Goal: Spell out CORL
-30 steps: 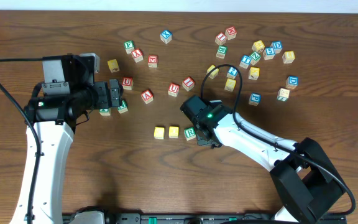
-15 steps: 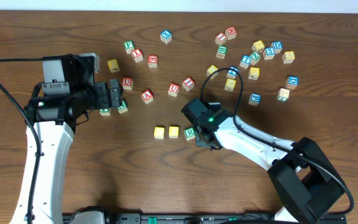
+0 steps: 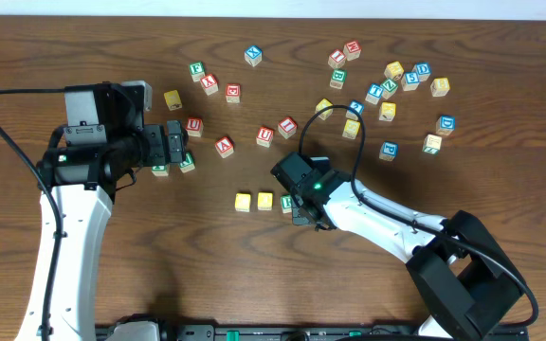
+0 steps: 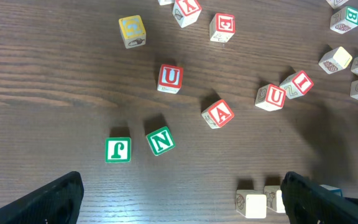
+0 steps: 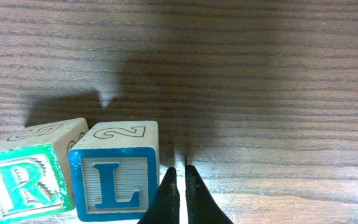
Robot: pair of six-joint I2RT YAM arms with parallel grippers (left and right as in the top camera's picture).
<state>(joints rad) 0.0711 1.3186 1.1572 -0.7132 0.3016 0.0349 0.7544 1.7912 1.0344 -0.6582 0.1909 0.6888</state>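
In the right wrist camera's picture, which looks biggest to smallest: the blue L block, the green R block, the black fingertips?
1. blue L block and green R block: alike; R is cropped by the edge, so unranked.
2. black fingertips: smallest, also cropped.

Even, bright light; sharp focus; soft dark shadows on wood.

Just left of the right pincer (image 5: 179, 186) in its wrist view stands the L cube (image 5: 114, 171), right beside it. The R cube (image 5: 27, 174) sits against the L's far side, further left. Overhead, the row carries on away from that pincer: second cube (image 3: 265, 200) just beside the R, end cube (image 3: 244, 201) outermost. Ahead of the left pincer (image 4: 182, 196), J cube (image 4: 117, 150) and N cube (image 4: 161, 140) sit side by side.
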